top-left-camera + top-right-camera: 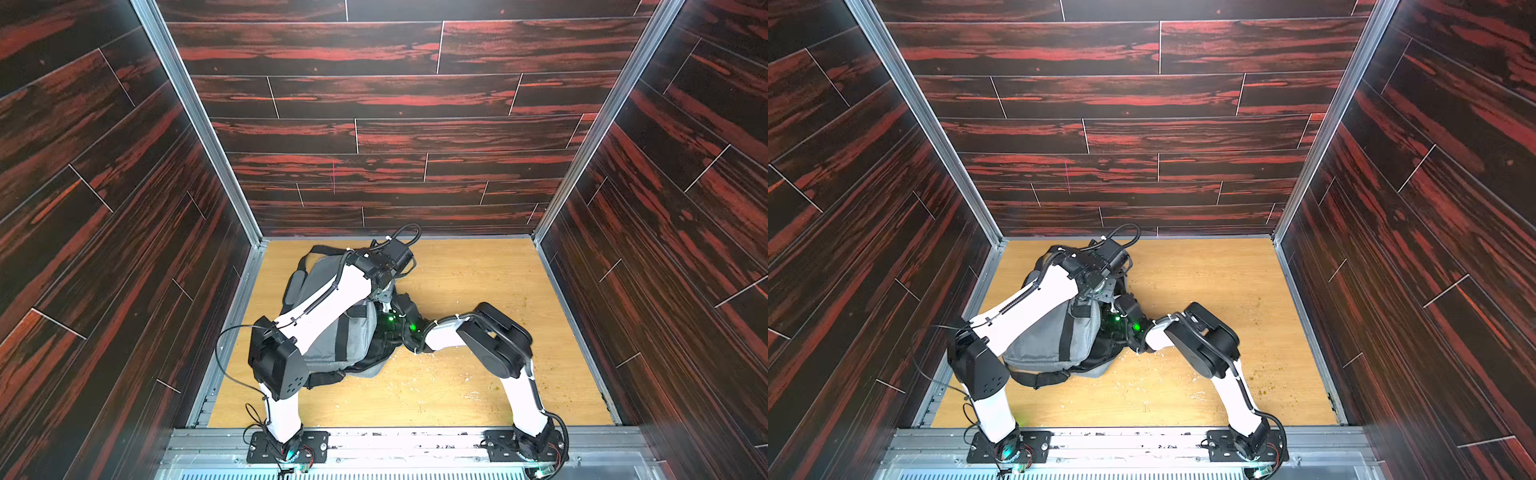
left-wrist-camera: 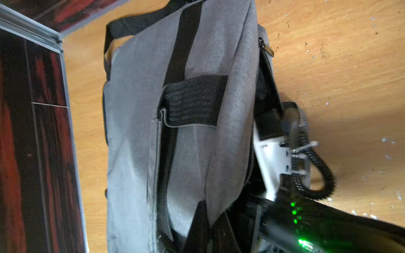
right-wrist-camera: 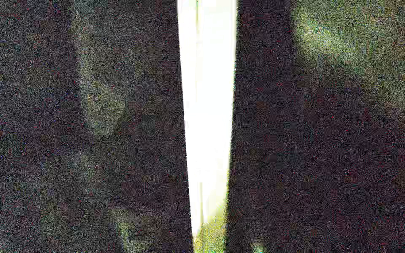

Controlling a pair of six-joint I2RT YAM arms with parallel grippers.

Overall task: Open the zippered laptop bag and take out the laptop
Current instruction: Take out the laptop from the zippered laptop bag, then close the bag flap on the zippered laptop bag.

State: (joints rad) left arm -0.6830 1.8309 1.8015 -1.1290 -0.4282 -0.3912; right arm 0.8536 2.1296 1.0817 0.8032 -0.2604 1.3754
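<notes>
Grey zippered laptop bag [image 2: 135, 131] lies unzipped on the counter [image 1: 457, 395]. Left tool [image 1: 385, 301] is closed; right tool [image 2: 269, 127] reaches inside, its opening hidden

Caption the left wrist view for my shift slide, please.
Grey zippered laptop bag on the wooden table, zipper open, right arm reaching into the opening.

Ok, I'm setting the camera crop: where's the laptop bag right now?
In both top views the zippered laptop bag sits on the table's left half, near the left wall, under the left arm.
</notes>
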